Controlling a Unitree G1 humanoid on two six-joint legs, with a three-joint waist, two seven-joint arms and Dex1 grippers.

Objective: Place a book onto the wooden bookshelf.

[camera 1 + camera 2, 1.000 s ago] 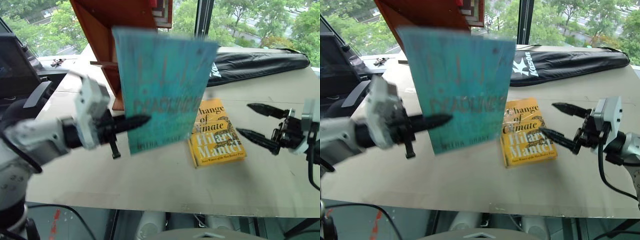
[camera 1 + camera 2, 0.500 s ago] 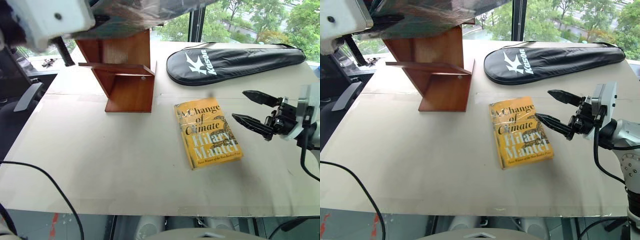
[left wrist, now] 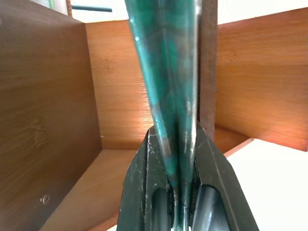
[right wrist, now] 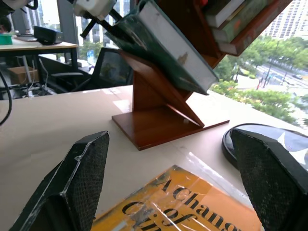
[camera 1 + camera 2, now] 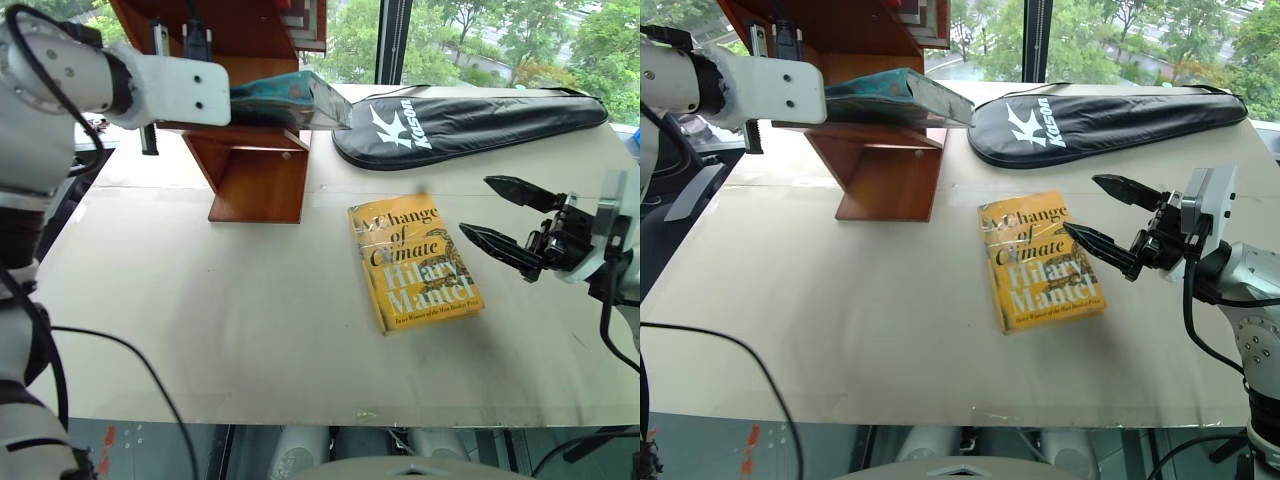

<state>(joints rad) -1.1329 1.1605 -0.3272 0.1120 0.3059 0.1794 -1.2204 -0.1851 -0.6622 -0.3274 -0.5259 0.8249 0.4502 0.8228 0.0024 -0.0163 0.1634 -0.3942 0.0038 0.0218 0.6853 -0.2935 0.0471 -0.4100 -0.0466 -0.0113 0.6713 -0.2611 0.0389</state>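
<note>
- Left gripper (image 5: 232, 103) clamps the book (image 5: 290, 100), held tilted, pointing into the wooden bookshelf (image 5: 255, 150).
- Right gripper (image 5: 497, 213) spread, well above the table.

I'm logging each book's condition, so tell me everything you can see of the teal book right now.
The teal book is a paperback with a glossy green cover and a pale page edge. It slants downward in the air, clamped at one edge by the left claw, its other end jutting past the wooden bookshelf toward the black racket bag. Whether it rests on the shelf board is unclear.
</note>
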